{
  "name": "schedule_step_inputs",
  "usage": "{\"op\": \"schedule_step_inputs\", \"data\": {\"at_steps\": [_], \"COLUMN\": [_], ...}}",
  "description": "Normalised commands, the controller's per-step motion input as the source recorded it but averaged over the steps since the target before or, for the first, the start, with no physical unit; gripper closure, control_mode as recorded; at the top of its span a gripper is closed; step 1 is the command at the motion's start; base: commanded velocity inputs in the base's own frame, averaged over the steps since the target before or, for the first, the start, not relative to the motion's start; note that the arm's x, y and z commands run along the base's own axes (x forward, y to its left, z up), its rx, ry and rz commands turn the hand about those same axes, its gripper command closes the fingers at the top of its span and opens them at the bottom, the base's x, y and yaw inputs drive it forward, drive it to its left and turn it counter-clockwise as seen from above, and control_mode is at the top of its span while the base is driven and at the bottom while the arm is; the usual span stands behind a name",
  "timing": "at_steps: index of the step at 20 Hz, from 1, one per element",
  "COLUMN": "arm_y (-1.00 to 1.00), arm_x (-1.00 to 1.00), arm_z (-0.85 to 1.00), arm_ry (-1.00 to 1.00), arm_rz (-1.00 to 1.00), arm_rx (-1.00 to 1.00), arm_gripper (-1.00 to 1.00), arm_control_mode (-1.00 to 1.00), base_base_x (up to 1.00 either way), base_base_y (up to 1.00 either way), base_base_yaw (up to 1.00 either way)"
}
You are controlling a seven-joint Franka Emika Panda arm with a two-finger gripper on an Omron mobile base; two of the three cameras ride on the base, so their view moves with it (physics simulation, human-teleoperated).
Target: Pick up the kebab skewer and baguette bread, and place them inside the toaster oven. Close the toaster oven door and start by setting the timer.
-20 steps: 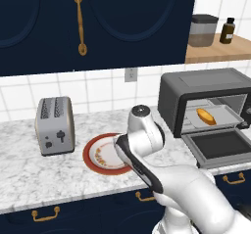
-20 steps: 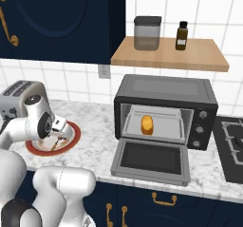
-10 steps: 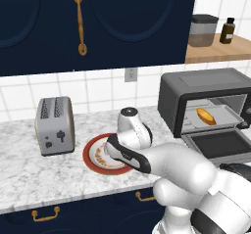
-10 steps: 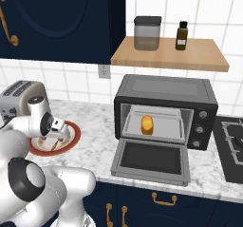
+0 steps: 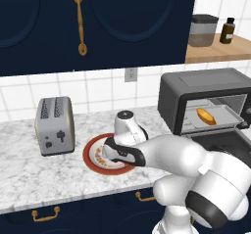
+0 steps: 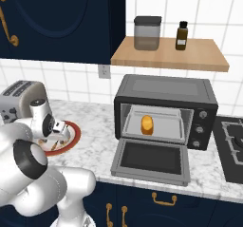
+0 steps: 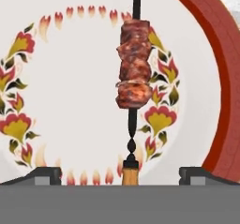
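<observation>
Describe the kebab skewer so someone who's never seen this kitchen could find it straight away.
Left of the toaster oven, a red-rimmed plate sits on the marble counter. The kebab skewer lies on it: a thin dark stick threaded with red-brown meat chunks, the only food there.

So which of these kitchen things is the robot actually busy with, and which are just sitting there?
In the job:
- skewer, lying on the plate
- baguette, already in the toaster oven
- oven door, hanging open
- gripper, open over the skewer

Just there:
- silver toaster
- jar and brown bottle on the shelf
</observation>
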Motion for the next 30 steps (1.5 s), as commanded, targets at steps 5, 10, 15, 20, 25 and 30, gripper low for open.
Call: {"op": "schedule_step_inputs", "data": {"at_steps": [5, 10, 15, 20, 25, 30], "arm_y": [-0.17, -0.05, 0.14, 0.07, 0.0, 0.0], "arm_x": [0.0, 0.0, 0.0, 0.02, 0.0, 0.0], "arm_z": [-0.14, -0.12, -0.14, -0.2, -0.09, -0.1], "arm_ry": [0.01, 0.01, 0.02, 0.03, 0.02, 0.06], "arm_rz": [0.0, 0.0, 0.0, 0.0, 0.0, 0.0], "arm_rx": [-0.04, -0.04, 0.0, 0.0, 0.0, 0.0], "arm_gripper": [-1.0, -1.0, -1.0, -1.0, 1.0, 1.0], "arm_control_mode": [-1.0, -1.0, -1.0, -1.0, -1.0, -1.0], "base_base_x": [0.0, 0.0, 0.0, 0.0, 0.0, 0.0], "base_base_y": [0.0, 0.0, 0.0, 0.0, 0.0, 0.0], "base_base_yaw": [0.0, 0.0, 0.0, 0.0, 0.0, 0.0]}}
